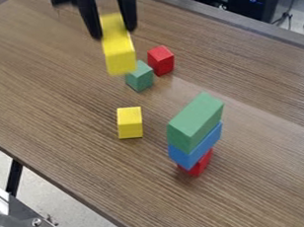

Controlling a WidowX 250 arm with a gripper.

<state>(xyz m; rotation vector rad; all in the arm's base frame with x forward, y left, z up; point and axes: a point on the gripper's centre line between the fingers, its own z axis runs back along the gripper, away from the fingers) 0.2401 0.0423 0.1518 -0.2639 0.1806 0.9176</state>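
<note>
Gripper: at the top edge of the view, left of centre, the black gripper (114,33) hangs over the table (54,93), pointing down.
Fingers: closed on the long yellow block, one at each side of its upper part.
Long yellow block: the long yellow block (119,54) hangs lengthwise below the fingertips, its outline blurred. In the view, its lower end overlaps the green cube's upper left corner; whether the two touch, I cannot tell.
Green cube: the green cube (139,79) sits on the table, just beside the red cube.
Red cube: the red cube (161,61) sits on the table, up and to the right of the green cube in the view.
Small yellow block: the small yellow block (129,123) is on the table, below the green cube in the view and left of the stack, apart from both.
Stack: three pieces, with the green block (195,122) on top, the blue block (196,148) under it and the red block (200,164) at the bottom, mostly hidden.
</note>
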